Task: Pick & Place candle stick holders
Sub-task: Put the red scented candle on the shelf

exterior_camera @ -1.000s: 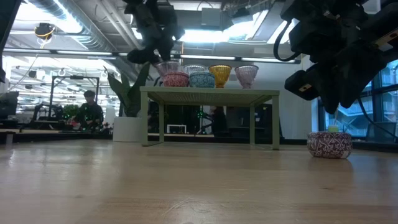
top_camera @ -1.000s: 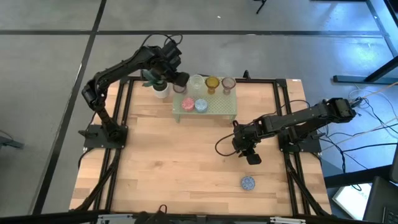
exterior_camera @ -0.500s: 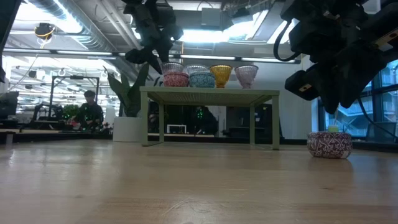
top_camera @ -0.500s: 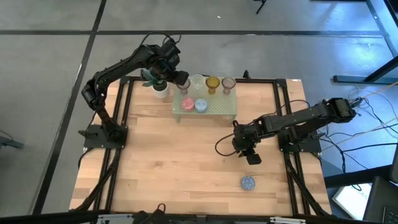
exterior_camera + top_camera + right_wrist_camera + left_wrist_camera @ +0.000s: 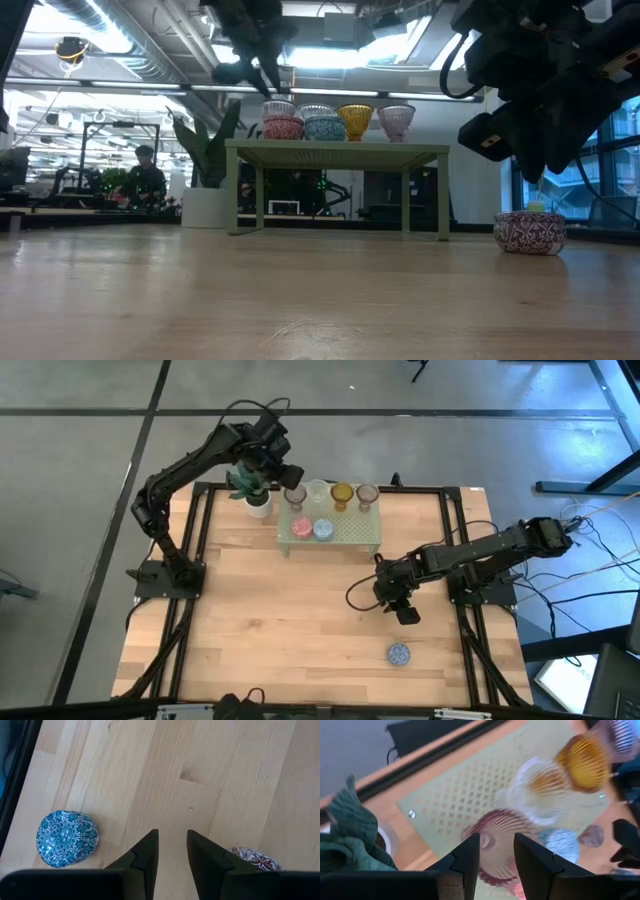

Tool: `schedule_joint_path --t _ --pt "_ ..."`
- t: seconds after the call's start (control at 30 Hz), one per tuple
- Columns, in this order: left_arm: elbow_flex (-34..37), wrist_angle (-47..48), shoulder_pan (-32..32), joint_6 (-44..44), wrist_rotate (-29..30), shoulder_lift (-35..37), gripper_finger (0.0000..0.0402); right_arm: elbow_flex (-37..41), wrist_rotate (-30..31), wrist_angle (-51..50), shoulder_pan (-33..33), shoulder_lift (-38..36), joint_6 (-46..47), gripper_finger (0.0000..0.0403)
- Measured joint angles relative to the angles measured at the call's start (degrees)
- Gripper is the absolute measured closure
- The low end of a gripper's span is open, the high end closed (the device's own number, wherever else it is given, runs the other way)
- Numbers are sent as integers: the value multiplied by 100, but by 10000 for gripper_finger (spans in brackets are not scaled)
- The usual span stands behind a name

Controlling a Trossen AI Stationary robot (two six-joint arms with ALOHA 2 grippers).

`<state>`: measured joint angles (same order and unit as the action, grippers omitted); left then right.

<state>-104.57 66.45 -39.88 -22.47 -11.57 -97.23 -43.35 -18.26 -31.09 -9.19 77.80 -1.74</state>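
While apparently empty, left gripper (image 5: 496,851) hovers narrowly parted above pinkish-brown holder (image 5: 501,827).

Open table (image 5: 290,620) across the front and middle, stand (image 5: 352,538) crowded with cups (image 5: 323,529) at the back (potted plant (image 5: 252,487) just beside), blue holder (image 5: 399,653) front-right

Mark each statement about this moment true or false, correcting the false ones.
1. Six holders sit on the pale green stand. True.
2. The right gripper holds the blue mosaic holder. False: its fingers are empty, and that holder sits on the table apart from it.
3. The amber holder sits on the bare table. False: it is in the stand's back row.
4. The potted plant stands beside the stand's left end. True.
5. The left gripper grips the plant. False: it hovers empty over the pinkish-brown holder.
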Motion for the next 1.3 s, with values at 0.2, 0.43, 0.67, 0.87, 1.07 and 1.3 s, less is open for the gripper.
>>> schedule_joint_path --t 0.2,0.43,0.67,0.87,1.07,1.3 --pt "-690 293 65 360 6 4 286 0 2 0 1 0 0 298" --pt "-982 300 536 1765 414 180 286 0 116 4 1 0 40 298" --pt "-982 181 1790 2230 2969 363 286 -2 992 0 2 0 392 298" --pt "-561 9 2651 2432 3434 630 286 -4 1292 -64 2 0 599 298" --pt "1170 -955 3282 1983 3709 1475 286 -4 1532 -197 -1 -174 858 298" --pt "3878 -3359 4283 1472 3979 2568 286 239 2059 -219 -166 -1068 1005 298"
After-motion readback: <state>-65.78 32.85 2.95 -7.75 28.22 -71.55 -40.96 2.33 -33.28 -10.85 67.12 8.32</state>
